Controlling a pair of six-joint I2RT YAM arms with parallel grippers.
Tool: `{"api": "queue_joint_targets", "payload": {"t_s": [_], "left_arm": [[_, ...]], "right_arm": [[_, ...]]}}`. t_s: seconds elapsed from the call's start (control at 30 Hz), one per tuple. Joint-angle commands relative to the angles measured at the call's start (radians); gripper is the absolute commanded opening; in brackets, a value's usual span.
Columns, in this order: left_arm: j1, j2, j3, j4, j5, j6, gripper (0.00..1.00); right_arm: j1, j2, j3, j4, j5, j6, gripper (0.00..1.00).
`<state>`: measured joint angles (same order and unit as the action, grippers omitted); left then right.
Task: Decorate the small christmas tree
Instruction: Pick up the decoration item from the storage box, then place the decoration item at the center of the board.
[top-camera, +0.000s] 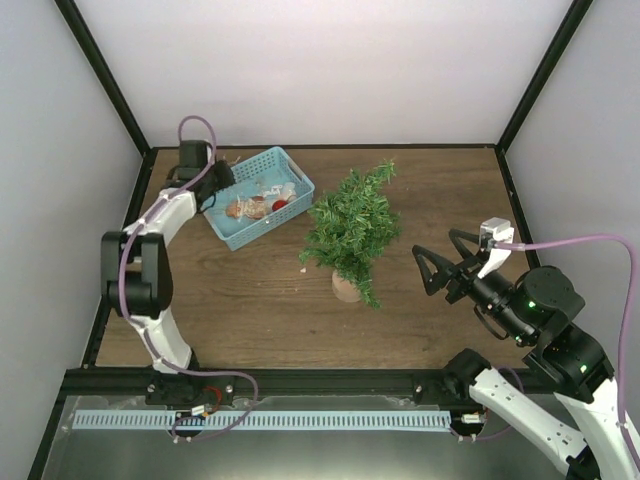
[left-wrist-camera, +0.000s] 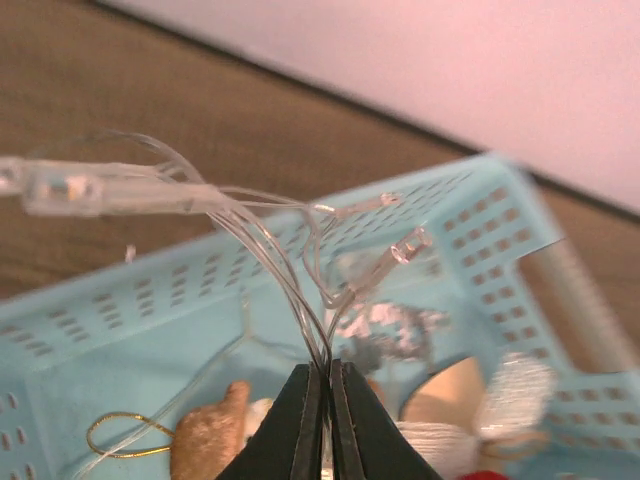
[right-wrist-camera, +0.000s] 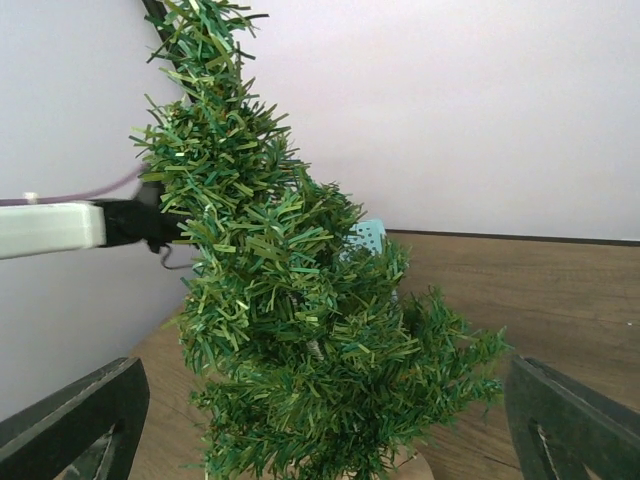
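Note:
The small christmas tree (top-camera: 352, 228) stands mid-table on its brown pot (top-camera: 346, 288); it fills the right wrist view (right-wrist-camera: 300, 330). My left gripper (top-camera: 222, 180) is over the far-left side of the light-blue basket (top-camera: 256, 222). In the left wrist view it (left-wrist-camera: 327, 372) is shut on a bundle of clear light-string wires (left-wrist-camera: 265, 250) with small clear bulbs (left-wrist-camera: 405, 246), lifted above the basket (left-wrist-camera: 470, 220). My right gripper (top-camera: 440, 258) is open and empty, right of the tree, facing it.
The basket holds ornaments: brown figures (top-camera: 247, 208), a red piece (top-camera: 279, 205), a white yarn ball (left-wrist-camera: 515, 390) and silver tinsel (left-wrist-camera: 395, 330). Black frame posts and white walls bound the table.

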<state>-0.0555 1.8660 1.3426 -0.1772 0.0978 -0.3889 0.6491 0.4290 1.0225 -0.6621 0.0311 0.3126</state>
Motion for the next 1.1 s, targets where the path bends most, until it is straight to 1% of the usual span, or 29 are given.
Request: {"api": "queue_joint_targets", "payload": {"t_s": [0.0, 0.07, 0.13, 0.27, 0.43, 0.5, 0.63, 0.73, 0.83, 0.93, 1.07], "left_arm": [[0.000, -0.214, 0.042, 0.021, 0.021, 0.011, 0.04], [-0.005, -0.300, 0.038, 0.034, 0.019, 0.009, 0.04], [-0.007, -0.381, 0.048, 0.041, 0.039, -0.002, 0.04], [-0.007, -0.489, 0.133, -0.010, 0.154, 0.003, 0.04], [-0.007, -0.577, 0.247, -0.056, 0.318, -0.019, 0.04], [-0.007, -0.609, 0.280, -0.067, 0.368, -0.035, 0.04], [-0.007, -0.666, 0.336, -0.080, 0.406, -0.055, 0.04], [-0.007, -0.694, 0.378, -0.082, 0.432, -0.072, 0.04], [-0.007, -0.705, 0.428, -0.070, 0.507, -0.128, 0.04], [-0.008, -0.722, 0.449, 0.005, 0.585, -0.206, 0.04], [-0.007, -0.734, 0.508, 0.088, 0.644, -0.299, 0.04]], "right_arm": [[-0.006, -0.003, 0.036, 0.003, 0.042, 0.003, 0.99], [-0.006, -0.008, 0.039, 0.015, 0.038, -0.005, 0.99], [-0.006, -0.017, 0.037, 0.045, -0.005, -0.011, 0.99], [-0.006, -0.040, 0.030, 0.128, -0.106, -0.019, 0.99], [-0.006, -0.033, 0.083, 0.162, -0.139, -0.060, 0.98], [-0.006, -0.031, 0.105, 0.177, -0.136, -0.076, 0.98], [-0.006, -0.013, 0.163, 0.188, -0.137, -0.098, 0.96], [-0.006, -0.005, 0.185, 0.198, -0.157, -0.110, 0.95], [-0.006, 0.007, 0.189, 0.205, -0.199, -0.123, 0.94], [-0.006, 0.024, 0.184, 0.197, -0.254, -0.148, 0.93], [-0.006, 0.054, 0.170, 0.175, -0.280, -0.149, 0.92]]}}
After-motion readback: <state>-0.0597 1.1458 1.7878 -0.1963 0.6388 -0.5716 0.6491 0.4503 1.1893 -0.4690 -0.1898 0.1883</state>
